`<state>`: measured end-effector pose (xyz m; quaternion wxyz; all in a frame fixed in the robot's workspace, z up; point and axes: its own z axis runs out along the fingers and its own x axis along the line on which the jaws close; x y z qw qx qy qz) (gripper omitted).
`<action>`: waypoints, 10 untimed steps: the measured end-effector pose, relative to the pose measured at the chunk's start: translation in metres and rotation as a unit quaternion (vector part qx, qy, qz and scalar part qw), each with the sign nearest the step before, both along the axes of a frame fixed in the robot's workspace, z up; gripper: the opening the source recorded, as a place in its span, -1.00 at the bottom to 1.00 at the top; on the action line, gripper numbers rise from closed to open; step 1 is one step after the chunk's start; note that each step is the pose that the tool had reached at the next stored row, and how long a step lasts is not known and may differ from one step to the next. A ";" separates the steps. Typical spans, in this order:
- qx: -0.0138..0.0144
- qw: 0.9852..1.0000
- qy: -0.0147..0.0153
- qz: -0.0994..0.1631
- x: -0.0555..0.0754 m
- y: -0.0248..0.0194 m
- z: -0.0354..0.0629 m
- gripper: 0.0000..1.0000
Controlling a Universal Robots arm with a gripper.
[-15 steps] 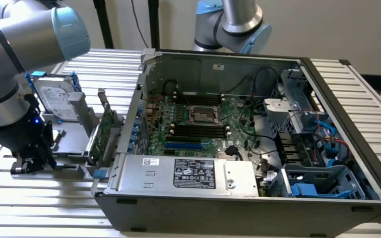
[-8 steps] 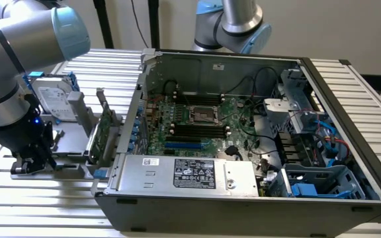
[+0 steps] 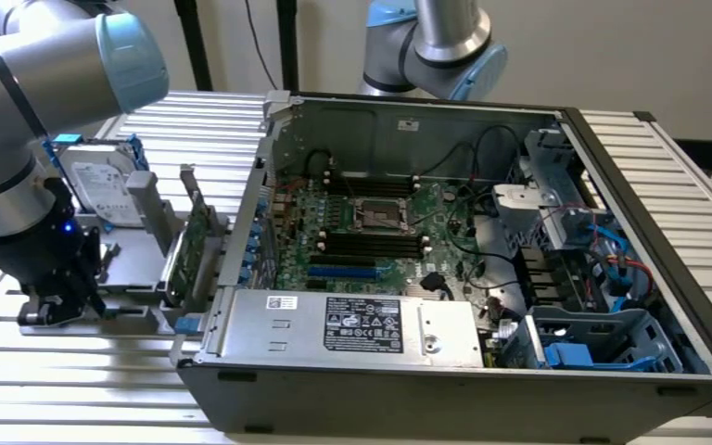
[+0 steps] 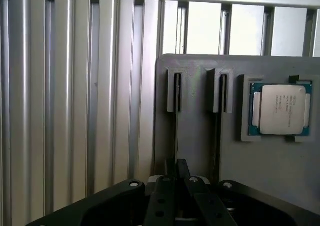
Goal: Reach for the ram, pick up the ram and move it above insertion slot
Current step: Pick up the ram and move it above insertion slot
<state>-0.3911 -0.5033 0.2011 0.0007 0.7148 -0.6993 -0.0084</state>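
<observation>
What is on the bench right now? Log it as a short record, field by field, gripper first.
gripper: shut, low at the gray holder
grip: fingertips meet at a thin dark strip in one holder slot; whether it is the ram, unclear
processor: flat in a holder pocket beside the slots
hard drive: upright by the holder
computer case: open, motherboard bare

Two robot arms. One gripper. One open computer case, with one motherboard, one CPU socket, one silver power supply and one blue-grey plastic cage. One hard drive. At least one green expansion card, possibly a second. One processor chip. Two narrow slotted holders. One grey fixture plate. One slatted metal table.
</observation>
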 end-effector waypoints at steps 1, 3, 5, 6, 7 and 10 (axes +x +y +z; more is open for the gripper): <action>0.000 1.000 0.000 -0.005 0.000 0.0000 0.0000 -0.74; 0.000 1.000 0.000 -0.011 0.000 0.0000 0.0000 -0.74; 0.000 1.000 0.000 -0.015 0.000 0.0000 0.0004 -0.74; 0.000 1.000 0.000 -0.015 0.000 0.0000 0.0013 -0.74; 0.000 1.000 0.000 -0.016 0.000 0.0000 0.0031 -0.74; 0.001 1.000 0.001 -0.016 0.000 0.0000 0.0105 -0.74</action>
